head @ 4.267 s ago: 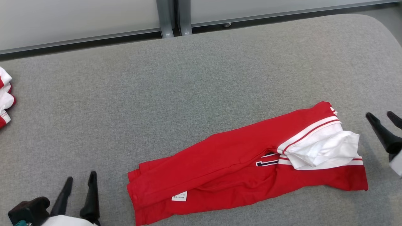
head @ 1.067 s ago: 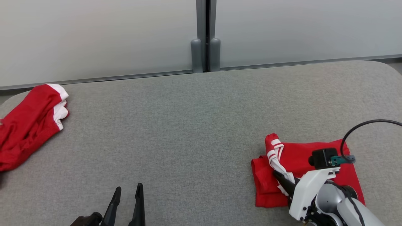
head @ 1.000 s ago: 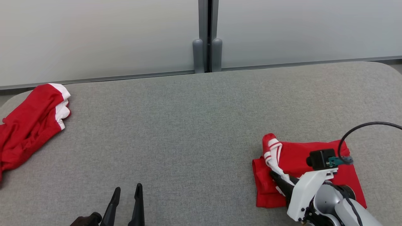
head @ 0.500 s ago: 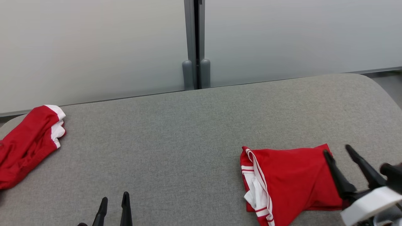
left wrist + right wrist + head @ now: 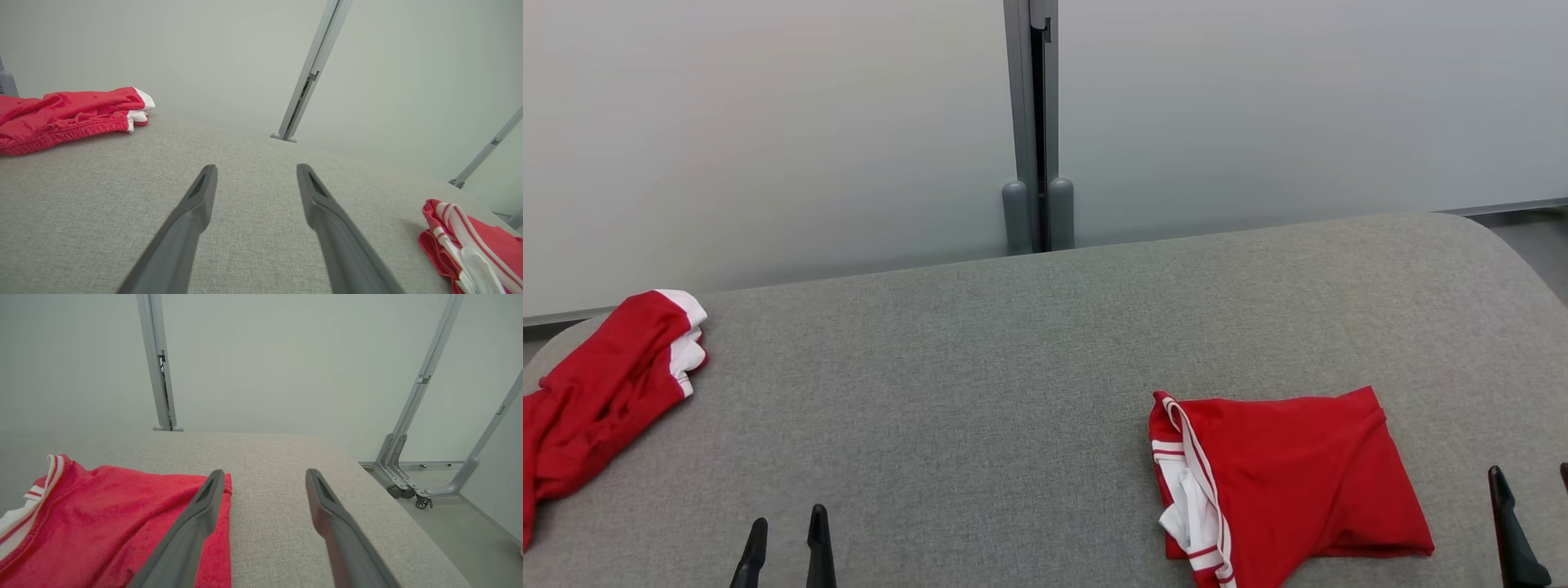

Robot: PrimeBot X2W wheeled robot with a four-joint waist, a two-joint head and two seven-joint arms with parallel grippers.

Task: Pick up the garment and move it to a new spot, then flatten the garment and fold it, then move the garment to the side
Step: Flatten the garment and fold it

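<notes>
- Lying crumpled at the far left end of the grey bench [image 5: 980, 367] is a second red garment [image 5: 596, 392] with white trim, not folded.
- The left tool [image 5: 789, 523] is at the near edge of the bench. Its two dark fingers are spread apart and nothing is between them. It is well apart from both pieces of cloth.
- Behind the middle of the bench a grey post [image 5: 1037, 122] stands between two pale wall panels.
- The folded garment [image 5: 1298, 482] is red with white stripes along its left end. It lies on the right part of the bench, near the front edge, and nothing holds it.
- The right tool [image 5: 264, 473] is at the far right, released and empty, with its fingers wide apart. In the head view it is just to the right of the folded garment and does not touch it.
</notes>
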